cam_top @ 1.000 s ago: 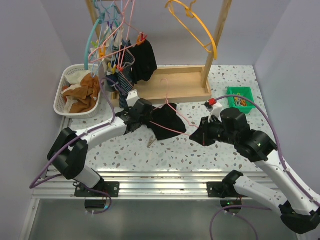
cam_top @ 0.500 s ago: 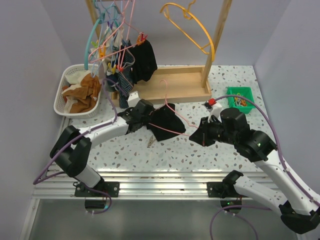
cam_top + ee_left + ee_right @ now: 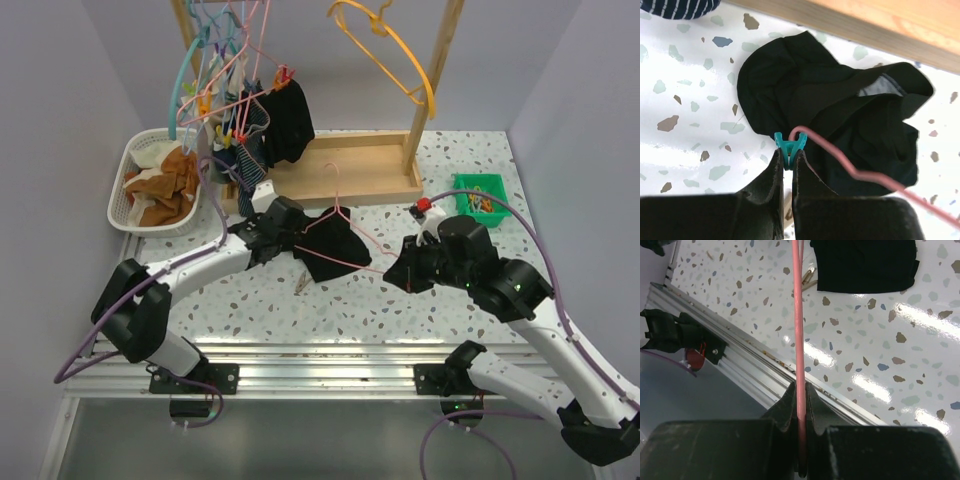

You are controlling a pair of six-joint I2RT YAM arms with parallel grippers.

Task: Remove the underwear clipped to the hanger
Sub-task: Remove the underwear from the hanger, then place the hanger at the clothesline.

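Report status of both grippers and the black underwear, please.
Left gripper shut on teal clip. Right gripper shut on pink hanger. Underwear lies on table, clip at its edge. Loose peg nearby.

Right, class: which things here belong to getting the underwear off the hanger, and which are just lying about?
In the job:
underwear
pink hanger
teal clip
left gripper, shut on the clip
right gripper, shut on the hanger

Lying about:
basket
green tray
yellow hanger
loose peg
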